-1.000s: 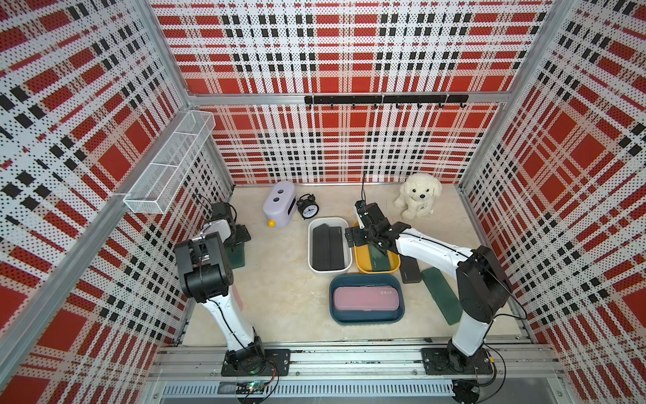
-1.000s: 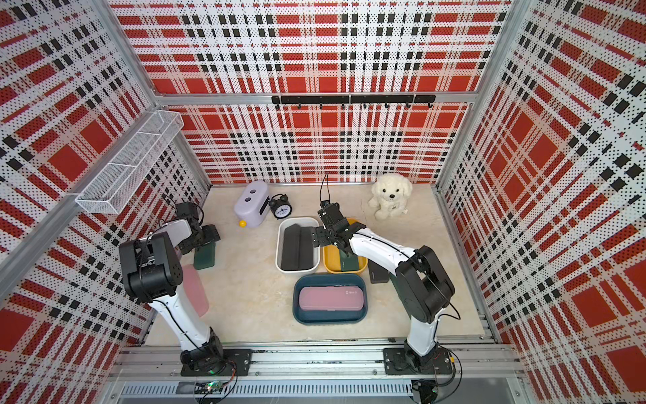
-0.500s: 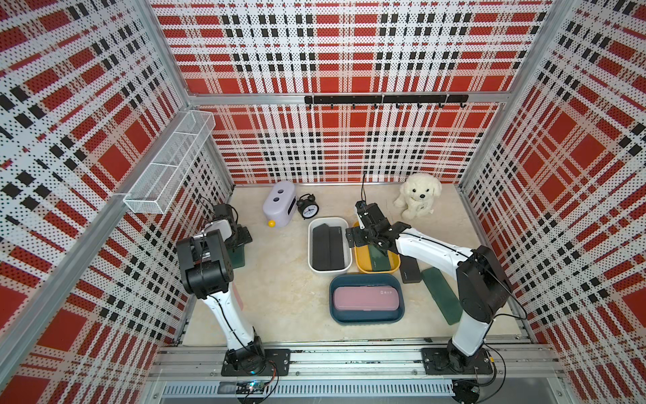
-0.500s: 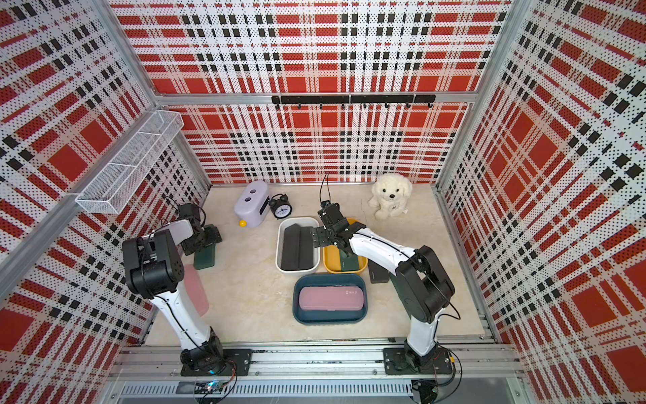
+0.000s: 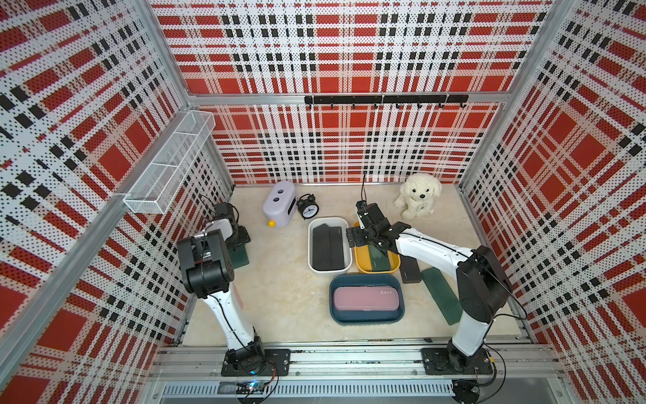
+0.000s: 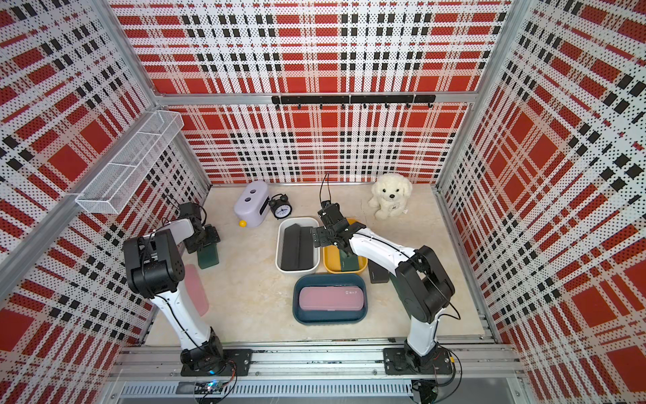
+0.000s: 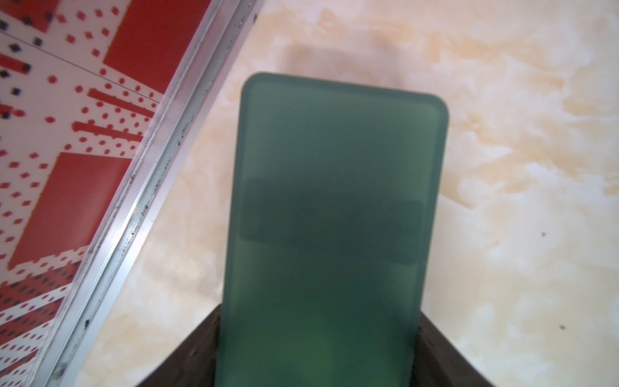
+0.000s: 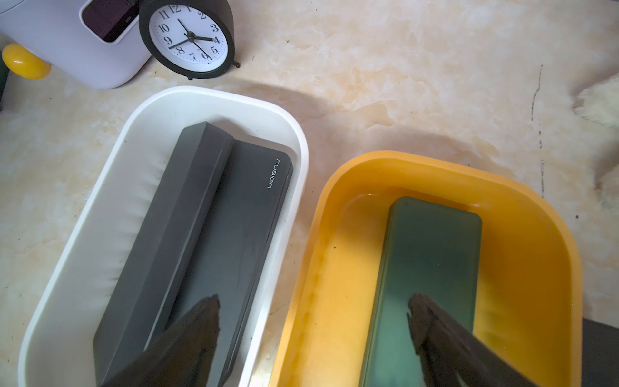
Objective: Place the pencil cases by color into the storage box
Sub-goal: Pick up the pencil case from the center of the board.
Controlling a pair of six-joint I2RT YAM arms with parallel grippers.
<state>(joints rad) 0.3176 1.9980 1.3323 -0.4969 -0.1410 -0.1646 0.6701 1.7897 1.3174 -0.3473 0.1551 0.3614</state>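
We list: left hand (image 7: 318,315) closed on green pencil case (image 7: 335,167), well apart from yellow bin (image 8: 542,268); right hand (image 8: 313,298) open, above yellow bin's edge.

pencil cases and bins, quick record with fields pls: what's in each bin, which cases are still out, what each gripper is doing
white bin: two black cases
yellow bin: one dark green case
blue bin: one pink case
still out: stray black case and stray green case, right of the yellow bin; stray pink case beside the left arm
left gripper: fingers flank a third green case; firm grip unclear
right gripper: open, empty, over the white and yellow bins
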